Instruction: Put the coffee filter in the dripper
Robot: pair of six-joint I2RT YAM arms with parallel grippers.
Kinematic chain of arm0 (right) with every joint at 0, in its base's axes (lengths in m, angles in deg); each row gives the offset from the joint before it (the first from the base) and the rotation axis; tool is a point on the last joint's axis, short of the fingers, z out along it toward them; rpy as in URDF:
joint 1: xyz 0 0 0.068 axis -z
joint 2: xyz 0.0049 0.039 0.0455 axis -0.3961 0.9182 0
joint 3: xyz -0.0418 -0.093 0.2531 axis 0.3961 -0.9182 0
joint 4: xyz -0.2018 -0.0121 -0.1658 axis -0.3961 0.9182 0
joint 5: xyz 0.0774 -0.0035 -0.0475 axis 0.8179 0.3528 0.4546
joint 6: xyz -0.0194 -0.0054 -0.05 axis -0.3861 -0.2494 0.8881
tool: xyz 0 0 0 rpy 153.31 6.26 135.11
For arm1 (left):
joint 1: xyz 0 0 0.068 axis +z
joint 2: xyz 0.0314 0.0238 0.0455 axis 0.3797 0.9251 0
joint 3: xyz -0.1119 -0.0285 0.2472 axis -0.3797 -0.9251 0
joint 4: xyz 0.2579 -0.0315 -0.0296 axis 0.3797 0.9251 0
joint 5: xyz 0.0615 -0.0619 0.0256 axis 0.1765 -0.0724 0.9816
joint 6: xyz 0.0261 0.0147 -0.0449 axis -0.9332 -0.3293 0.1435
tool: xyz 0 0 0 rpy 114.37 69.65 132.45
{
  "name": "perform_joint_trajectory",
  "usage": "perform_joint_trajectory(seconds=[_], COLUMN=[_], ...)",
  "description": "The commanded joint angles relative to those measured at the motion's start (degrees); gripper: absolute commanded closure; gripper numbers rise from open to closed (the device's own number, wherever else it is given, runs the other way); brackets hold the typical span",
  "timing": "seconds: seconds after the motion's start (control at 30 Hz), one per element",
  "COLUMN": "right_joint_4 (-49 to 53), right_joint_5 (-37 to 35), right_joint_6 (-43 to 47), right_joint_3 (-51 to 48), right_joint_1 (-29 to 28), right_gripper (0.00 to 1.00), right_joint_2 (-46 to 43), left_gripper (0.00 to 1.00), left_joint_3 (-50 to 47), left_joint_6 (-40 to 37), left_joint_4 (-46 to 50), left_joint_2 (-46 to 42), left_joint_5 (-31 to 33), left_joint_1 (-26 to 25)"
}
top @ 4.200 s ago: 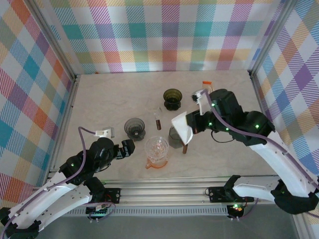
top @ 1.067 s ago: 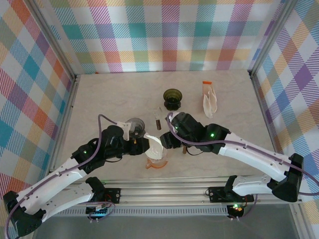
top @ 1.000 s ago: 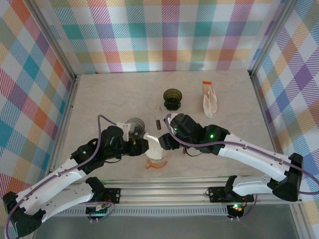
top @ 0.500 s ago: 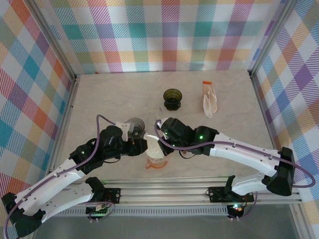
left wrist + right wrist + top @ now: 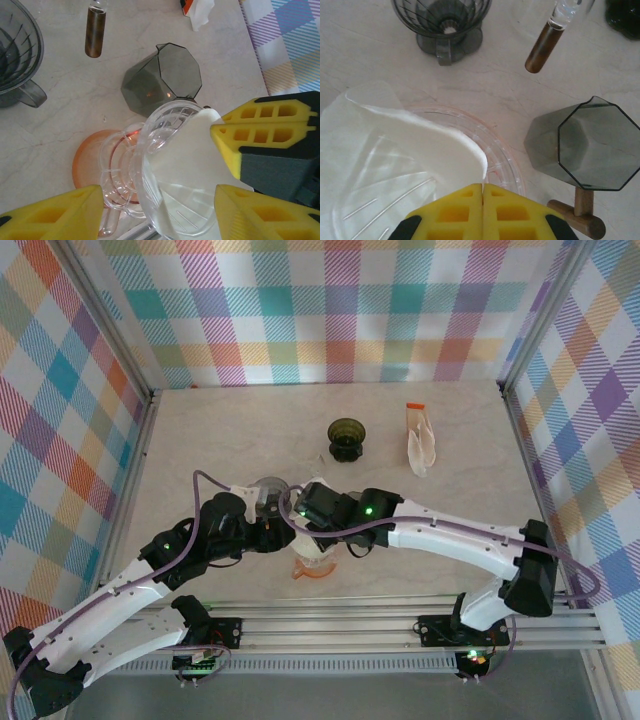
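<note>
The right claw (image 5: 483, 186) pinches the coffee filter (image 5: 420, 145) to seat it in the clear dripper (image 5: 506, 159), which the spread left claw (image 5: 159, 196) straddles, likely for steadiness.

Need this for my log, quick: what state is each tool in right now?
Left tool: jaws apart either side of the dripper; a grip cannot be told.
Right tool: shut on the coffee filter.

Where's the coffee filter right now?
In the right wrist view the coffee filter sits in the clear dripper, its edge pinched by the right pincer, left of the dark octagonal carafe.
</note>
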Motion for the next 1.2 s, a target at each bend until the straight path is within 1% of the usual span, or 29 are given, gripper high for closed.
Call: perform_joint_trajectory(seconds=[0.0,0.23,0.6,0.83,0.93,1.03,1.1,1.17], right_joint_4=[3.3,3.1,2.9,2.3,1.9,0.9,0.3,0.7], right_joint_5=[-3.8,-4.5,-4.4,-4.4,-4.9,-5.7,-5.1,-1.1], right_joint_6=[-0.3,-0.9,-1.9,-2.6,-3.2,-3.4,-3.3,-3.0], right_joint_3=[2.2,2.6,2.6,2.2,1.9,1.2,1.0,1.3], right_joint_1=[-0.6,-1.1,-1.2,-1.2,-1.2,-1.2,-0.9,0.5], right_gripper=[1.00,1.00,1.00,1.00,0.89,0.68,0.51,0.41], right_joint_2=[1.2,2.5,3.1,2.5,1.4,-1.1,-2.4,-2.8], left_gripper=[0.38,0.38,0.49,0.52,0.52,0.52,0.52,0.52], left_joint_3=[-1.1,-1.8,-3.0,-3.7,-3.8,-3.9,-4.0,-4.1], left_joint_6=[1.0,0.8,0.6,0.6,0.6,0.6,0.6,0.6], left_joint_4=[0.4,0.5,2.0,1.5,1.4,1.3,1.2,1.1], left_joint_2=[0.0,1.3,1.5,2.7,2.8,2.8,2.8,2.7], left_joint_5=[0.9,0.9,0.7,0.4,0.3,0.3,0.2,0.2], left_joint_1=[-0.4,-0.4,-0.4,-0.4,-0.4,-0.4,-0.4,-0.4])
